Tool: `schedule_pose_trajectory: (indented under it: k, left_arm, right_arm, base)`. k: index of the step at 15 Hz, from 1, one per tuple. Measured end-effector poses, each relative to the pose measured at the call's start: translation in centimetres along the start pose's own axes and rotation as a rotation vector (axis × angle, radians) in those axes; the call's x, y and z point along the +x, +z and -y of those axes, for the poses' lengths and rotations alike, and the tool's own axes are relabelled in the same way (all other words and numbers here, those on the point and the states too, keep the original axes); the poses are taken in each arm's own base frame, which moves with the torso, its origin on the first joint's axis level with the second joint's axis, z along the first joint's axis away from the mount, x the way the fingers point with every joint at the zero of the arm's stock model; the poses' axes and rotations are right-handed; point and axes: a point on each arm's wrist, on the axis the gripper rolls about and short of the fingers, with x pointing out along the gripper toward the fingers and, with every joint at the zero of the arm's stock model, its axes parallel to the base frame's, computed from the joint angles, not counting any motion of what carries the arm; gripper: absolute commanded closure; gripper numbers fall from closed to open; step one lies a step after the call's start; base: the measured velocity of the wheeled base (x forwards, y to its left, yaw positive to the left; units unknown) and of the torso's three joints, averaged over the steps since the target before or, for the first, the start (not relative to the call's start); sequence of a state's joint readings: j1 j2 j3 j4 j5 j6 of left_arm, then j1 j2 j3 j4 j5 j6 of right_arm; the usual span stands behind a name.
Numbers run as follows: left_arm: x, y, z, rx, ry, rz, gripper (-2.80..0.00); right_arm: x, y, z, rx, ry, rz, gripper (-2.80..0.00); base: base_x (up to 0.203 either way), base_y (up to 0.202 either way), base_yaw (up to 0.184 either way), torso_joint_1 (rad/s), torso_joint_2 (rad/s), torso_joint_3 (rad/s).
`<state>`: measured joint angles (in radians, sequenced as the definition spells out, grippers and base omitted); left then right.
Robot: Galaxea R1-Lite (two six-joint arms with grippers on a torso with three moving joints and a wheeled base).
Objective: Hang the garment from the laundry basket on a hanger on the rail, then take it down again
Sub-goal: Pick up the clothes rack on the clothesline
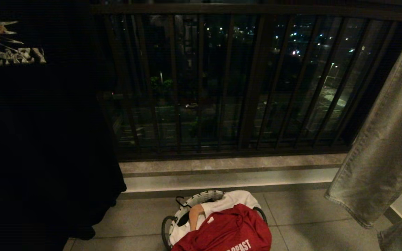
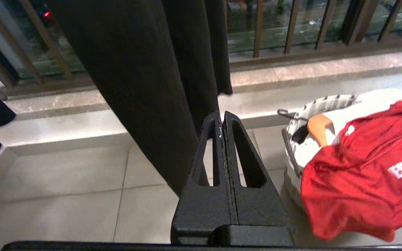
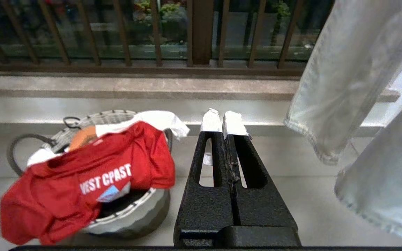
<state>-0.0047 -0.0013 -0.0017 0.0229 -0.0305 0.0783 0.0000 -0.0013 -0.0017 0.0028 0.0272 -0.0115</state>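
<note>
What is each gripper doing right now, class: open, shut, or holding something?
Left gripper: shut, fingers pressed together, holding nothing.
Right gripper: shut, fingers together, holding nothing; the red T-shirt lies on the laundry basket.

black shirt point(image 1: 40, 139), pale jeans point(image 1: 386, 139), railing point(image 1: 222, 80)

The scene is taken in by 3 cameras. From the head, a balcony railing point(image 1: 222, 80) is faced from above and some way back, with the tiled floor point(image 1: 312, 212) cut off at the lower edge. The left wrist camera is set low behind the closed left gripper point(image 2: 222, 118), just beside a hanging black garment point(image 2: 141, 80). The right wrist camera is set likewise behind the closed right gripper point(image 3: 223, 120), with pale, probably denim cloth point(image 3: 354, 76) near its outer side. The laundry basket point(image 1: 201, 199) and red T-shirt point(image 1: 229, 226) are shared by all 3 views, between the 2 grippers.
</note>
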Motion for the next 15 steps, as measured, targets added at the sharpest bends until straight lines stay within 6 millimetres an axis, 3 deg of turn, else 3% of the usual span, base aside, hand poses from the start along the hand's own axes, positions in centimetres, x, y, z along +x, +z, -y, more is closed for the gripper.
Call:
schedule_pose_trajectory:
  k: [15]
  left_arm:
    - [0.00, 0.00, 0.00, 0.000, 0.000, 0.000, 0.00]
  right_arm:
    - [0.00, 0.00, 0.00, -0.001, 0.001, 0.000, 0.00]
  base:
    - [0.000, 0.000, 0.000, 0.182, -0.50, -0.315]
